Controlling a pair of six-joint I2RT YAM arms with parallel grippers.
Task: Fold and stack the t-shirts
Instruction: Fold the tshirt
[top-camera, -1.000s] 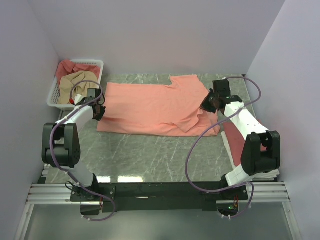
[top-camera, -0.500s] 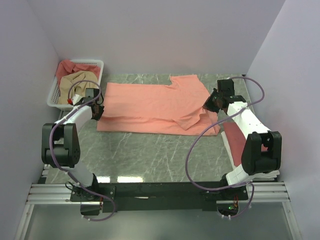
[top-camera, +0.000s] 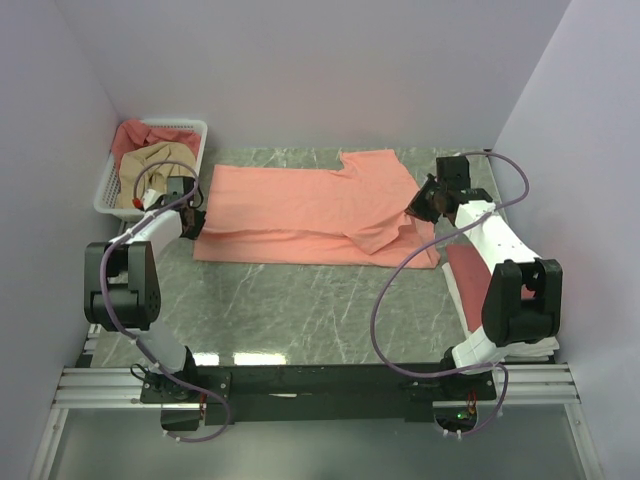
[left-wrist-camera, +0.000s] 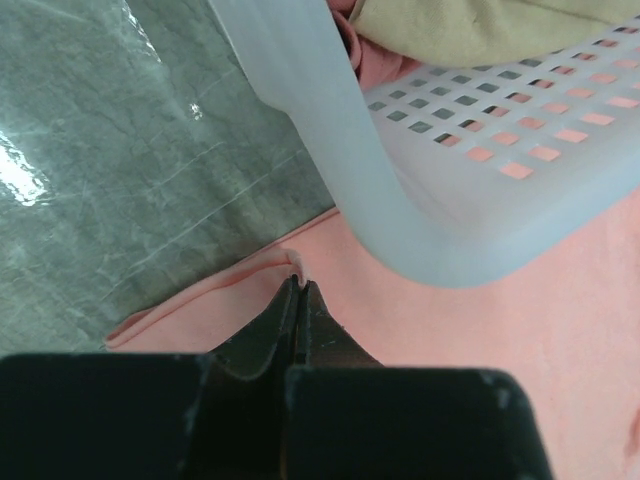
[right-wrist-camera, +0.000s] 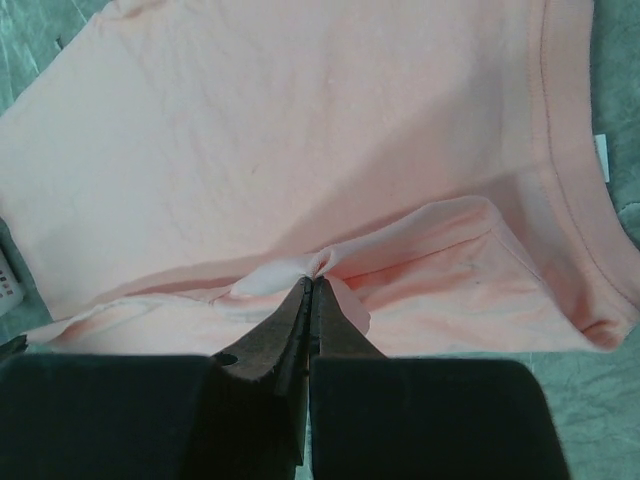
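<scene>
The only label in view is a small white tag (right-wrist-camera: 601, 160) at the shirt's edge, beside the stitched band (right-wrist-camera: 560, 120) in the right wrist view. It is too small to read.

The salmon-pink t-shirt (top-camera: 310, 215) lies spread in the middle of the marble worktop (top-camera: 300, 310), nearer to the far edge than to the near one. Its long side runs from left to right. The cloth is plain and mostly flat. Near its right end one layer is turned over the rest, which makes a slanted fold and some soft wrinkles. A narrow doubled strip runs along its near edge.

The left gripper (left-wrist-camera: 299, 290) is at the left end of the shirt. Its fingers are pressed together with no gap, and a small ridge of the shirt's edge is pinched between the tips. The right gripper (right-wrist-camera: 310, 285) is at the right end. Its fingers are also fully closed, and they hold a little peak of the folded layer.

The white lattice basket (top-camera: 110, 180) stands in the far left corner, just beside the left gripper. A beige-tan t-shirt (top-camera: 150, 165) lies in it on top of a rose-red t-shirt (top-camera: 135, 135). Another rose-red cloth (top-camera: 460, 270) lies at the right edge of the worktop, partly hidden under the right arm.
</scene>
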